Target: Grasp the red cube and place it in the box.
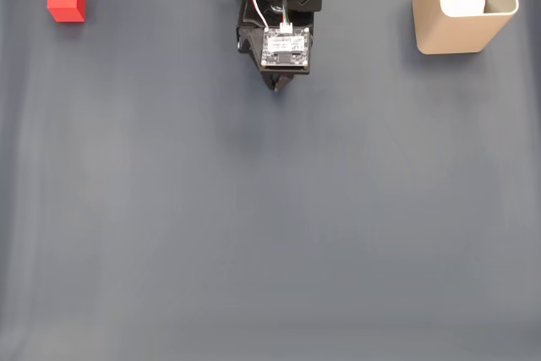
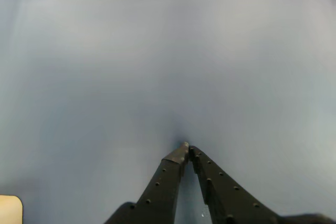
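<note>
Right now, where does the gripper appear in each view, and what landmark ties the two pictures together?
Fixed view: the gripper sits top centre, below the arm's circuit board, pointing down the picture, its fingertips hard to make out.
Wrist view: the gripper rises from the bottom edge, fingertips meeting just below centre, nothing between them.
Shared landmark: the grey mat under the fingertips.
</note>
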Action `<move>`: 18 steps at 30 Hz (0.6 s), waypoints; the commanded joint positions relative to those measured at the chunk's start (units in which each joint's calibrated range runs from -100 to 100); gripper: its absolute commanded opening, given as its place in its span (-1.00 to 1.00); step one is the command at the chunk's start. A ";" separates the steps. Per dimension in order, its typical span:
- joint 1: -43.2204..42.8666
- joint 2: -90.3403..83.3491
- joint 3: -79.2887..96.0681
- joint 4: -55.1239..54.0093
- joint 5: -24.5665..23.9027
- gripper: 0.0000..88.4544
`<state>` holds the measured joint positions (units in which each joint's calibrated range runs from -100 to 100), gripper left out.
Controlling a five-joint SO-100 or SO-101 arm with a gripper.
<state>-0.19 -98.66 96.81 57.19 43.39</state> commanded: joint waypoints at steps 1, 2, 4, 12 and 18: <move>0.01 2.47 -5.38 -2.57 -0.34 -1.00; 0.01 3.60 -6.75 -2.90 -0.34 -1.00; 0.08 6.19 -10.03 -3.07 -0.34 -1.00; 1.22 16.40 -24.62 -3.07 -0.05 -0.97; 5.48 22.63 -34.00 -2.74 -0.05 -1.00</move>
<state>3.04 -78.42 68.94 55.08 43.20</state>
